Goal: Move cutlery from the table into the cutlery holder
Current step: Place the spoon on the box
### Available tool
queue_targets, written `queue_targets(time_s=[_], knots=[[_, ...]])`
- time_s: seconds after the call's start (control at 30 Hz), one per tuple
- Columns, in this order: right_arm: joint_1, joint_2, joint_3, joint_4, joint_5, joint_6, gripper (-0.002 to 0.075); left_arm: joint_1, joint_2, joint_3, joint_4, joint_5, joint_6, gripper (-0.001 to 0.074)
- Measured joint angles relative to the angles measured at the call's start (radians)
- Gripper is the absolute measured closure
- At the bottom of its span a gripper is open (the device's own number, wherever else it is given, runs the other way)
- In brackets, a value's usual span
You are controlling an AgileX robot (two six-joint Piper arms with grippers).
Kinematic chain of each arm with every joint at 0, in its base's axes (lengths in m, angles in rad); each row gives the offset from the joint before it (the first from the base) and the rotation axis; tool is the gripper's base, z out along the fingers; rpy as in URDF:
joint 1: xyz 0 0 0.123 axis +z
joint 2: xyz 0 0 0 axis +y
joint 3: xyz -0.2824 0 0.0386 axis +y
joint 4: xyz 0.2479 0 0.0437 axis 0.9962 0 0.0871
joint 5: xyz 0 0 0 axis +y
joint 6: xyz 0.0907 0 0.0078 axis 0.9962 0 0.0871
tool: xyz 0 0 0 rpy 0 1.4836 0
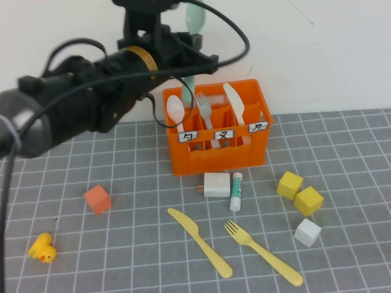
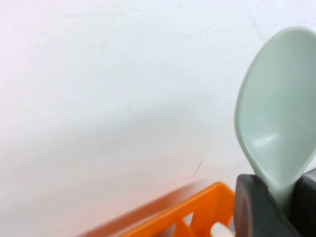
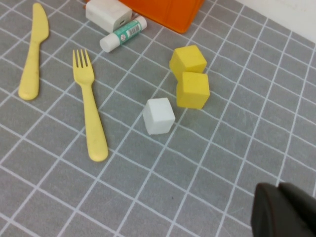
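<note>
My left gripper [image 1: 187,47] hangs above the back left of the orange cutlery holder [image 1: 244,155], shut on a pale mint-green spoon [image 1: 195,18] held upright with its bowl on top. The left wrist view shows that spoon [image 2: 276,118] pinched between dark fingers [image 2: 252,210] over the holder's rim [image 2: 197,207]. A yellow knife [image 1: 198,241] and a yellow fork [image 1: 263,253] lie on the grey gridded table [image 1: 122,256] in front of the holder. My right gripper [image 3: 284,210] hovers shut and empty over the table, short of the fork [image 3: 89,108] and knife [image 3: 33,49].
A white spoon, fork and knife stand in the holder. A white box [image 1: 216,184] and a small tube [image 1: 236,191] lie against its front. Two yellow cubes [image 1: 299,192] and a white cube [image 1: 307,232] sit right; an orange cube [image 1: 97,199] and toy duck [image 1: 43,248] left.
</note>
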Motion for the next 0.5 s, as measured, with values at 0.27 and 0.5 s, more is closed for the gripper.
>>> queue_targets(time_s=[0.27, 0.5], knots=[[0.0, 0.0, 0.0, 0.0, 0.002, 0.0, 0.0729, 0.021, 0.11, 0.002, 0.007, -0.183, 0.024, 0.0631], [0.0, 0.0, 0.0, 0.0, 0.002, -0.003, 0.0729, 0.075, 0.168, 0.002, -0.004, -0.252, 0.027, 0.0631]])
